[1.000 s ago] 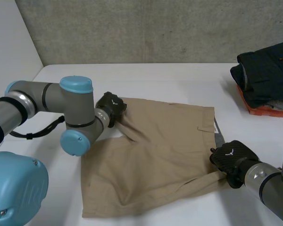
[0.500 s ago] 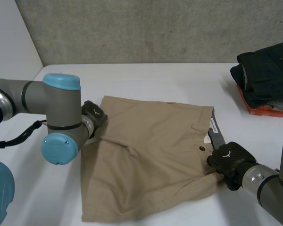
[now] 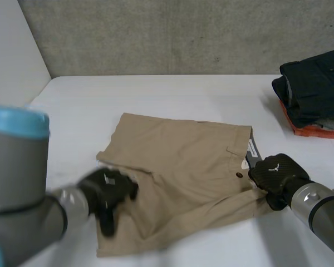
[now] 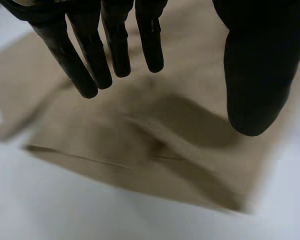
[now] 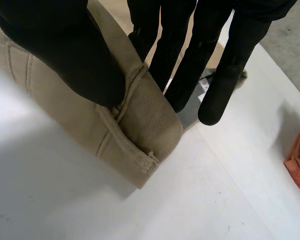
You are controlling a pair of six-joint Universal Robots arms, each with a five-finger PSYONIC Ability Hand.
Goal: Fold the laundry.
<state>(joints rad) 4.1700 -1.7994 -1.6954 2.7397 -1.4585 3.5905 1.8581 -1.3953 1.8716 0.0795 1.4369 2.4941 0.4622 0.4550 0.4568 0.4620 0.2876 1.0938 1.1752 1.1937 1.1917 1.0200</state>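
Wall: grey concrete wall (image 3: 183, 33) stands behind everything.
Table: your white table (image 3: 172, 94) is big and mostly bare.
Shorts: the tan shorts (image 3: 183, 161) lie spread out in the middle of the table, between your two hands. They are not folded yet.
Pile of clothes: dark clothes (image 3: 314, 83) sit stacked at the far right of the table, well apart from the shorts.
Left arm: your left arm (image 3: 16, 183) is now very close to the head camera.
Left hand: a second ago your left hand (image 3: 106, 194) was bunching the far left corner of the shorts. Now it has let go and come back to the near left part. Its fingers (image 4: 90, 65) are straight and hold nothing, just above the cloth.
Right hand: your right hand (image 3: 278, 175) has stayed at the right edge of the shorts. Its thumb and fingers pinch the cloth there.
Waistband: the thick waistband (image 5: 140, 125) is what the right hand squeezes.
What this means: the far left corner now lies flat, but the near half is still creased. You likely need a new hold on the left side before you can fold.
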